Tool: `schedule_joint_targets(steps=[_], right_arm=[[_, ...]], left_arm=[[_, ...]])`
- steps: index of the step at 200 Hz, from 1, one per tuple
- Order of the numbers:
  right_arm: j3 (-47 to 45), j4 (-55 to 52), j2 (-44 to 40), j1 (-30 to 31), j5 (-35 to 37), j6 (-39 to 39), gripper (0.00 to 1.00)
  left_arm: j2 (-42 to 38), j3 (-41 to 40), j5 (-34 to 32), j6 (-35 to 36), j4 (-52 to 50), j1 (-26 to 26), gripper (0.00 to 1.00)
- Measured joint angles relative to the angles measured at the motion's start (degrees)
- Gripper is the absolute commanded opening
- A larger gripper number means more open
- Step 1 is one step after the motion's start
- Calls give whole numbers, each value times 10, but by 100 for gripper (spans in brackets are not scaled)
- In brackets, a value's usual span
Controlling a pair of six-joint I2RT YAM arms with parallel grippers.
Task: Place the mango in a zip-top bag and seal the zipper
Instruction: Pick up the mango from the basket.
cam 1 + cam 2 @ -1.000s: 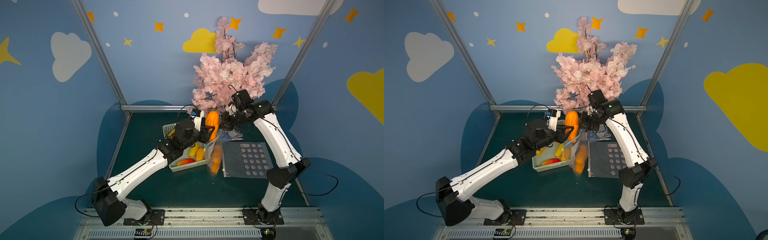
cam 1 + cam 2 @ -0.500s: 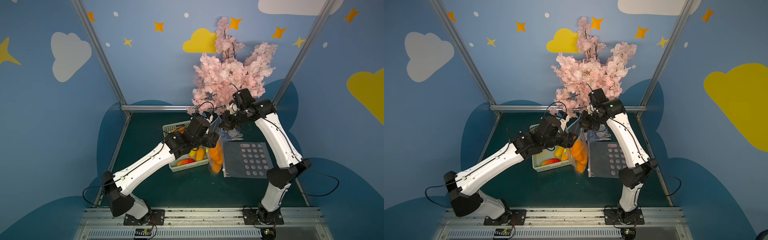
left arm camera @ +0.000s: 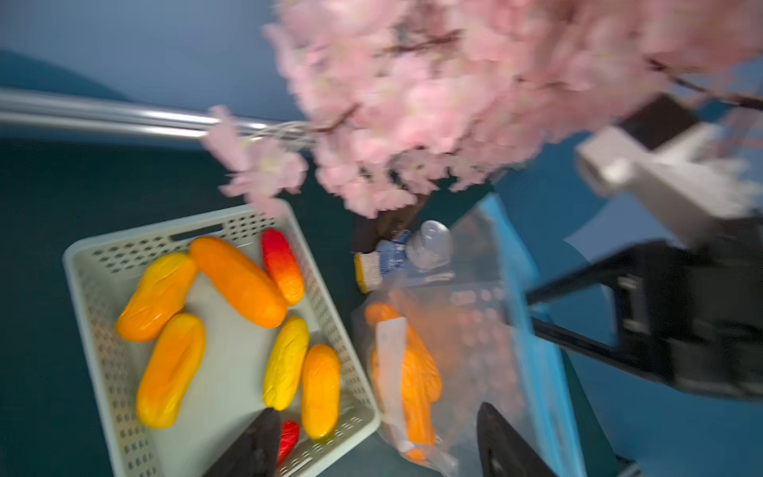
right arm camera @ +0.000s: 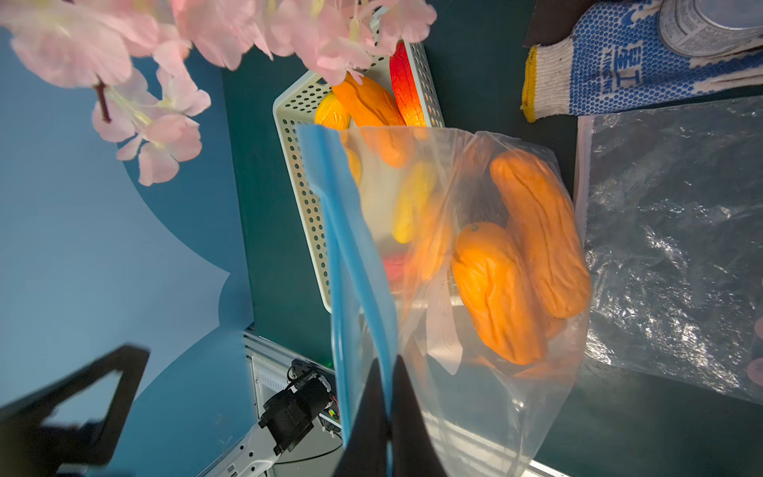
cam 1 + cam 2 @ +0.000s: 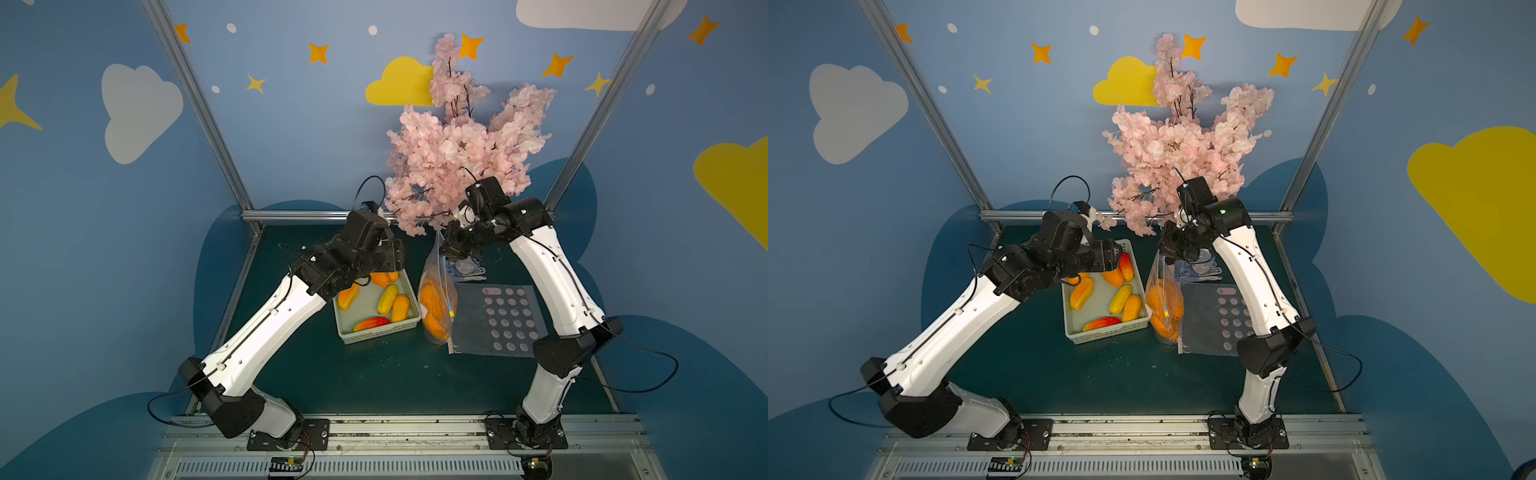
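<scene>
Orange mango (image 4: 541,231) now lies inside the clear bag (image 4: 475,413): the left claw (image 3: 376,413) has let it go and drawn back above the basket (image 3: 103,256), jaws wide and empty. The right claw (image 4: 386,363) stays pinched on the bag's blue zipper strip (image 4: 342,231), the fruit hanging below it; sealing remains.

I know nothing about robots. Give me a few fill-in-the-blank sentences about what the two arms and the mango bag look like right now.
1. The right gripper is shut on the zip-top bag at its ____ zipper strip.
2. The mangoes inside the bag are ____ in colour.
3. The left gripper, near the basket, stands ____ and holds nothing.

Missing words: blue; orange; open.
</scene>
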Motion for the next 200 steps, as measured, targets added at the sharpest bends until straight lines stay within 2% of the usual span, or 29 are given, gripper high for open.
schedule_joint_targets(steps=[21, 43, 83, 101, 136, 181, 200], right_arm=[[0, 0, -1, 0, 0, 0, 0], [0, 0, -1, 3, 0, 0, 0], [0, 1, -1, 3, 1, 0, 0], [0, 2, -1, 3, 0, 0, 0], [0, 2, -1, 3, -1, 0, 0], [0, 2, -1, 1, -1, 0, 0], [0, 2, -1, 0, -1, 0, 0]], left_arm=[[23, -46, 5, -13, -2, 73, 79], [110, -50, 13, 21, 5, 116, 78], [325, 38, 13, 111, -47, 149, 80], [383, 62, 0, 141, -68, 151, 84], [403, 45, -19, 181, -81, 154, 87], [411, 43, -7, 206, -81, 158, 76], [411, 31, 8, 205, -78, 156, 75]])
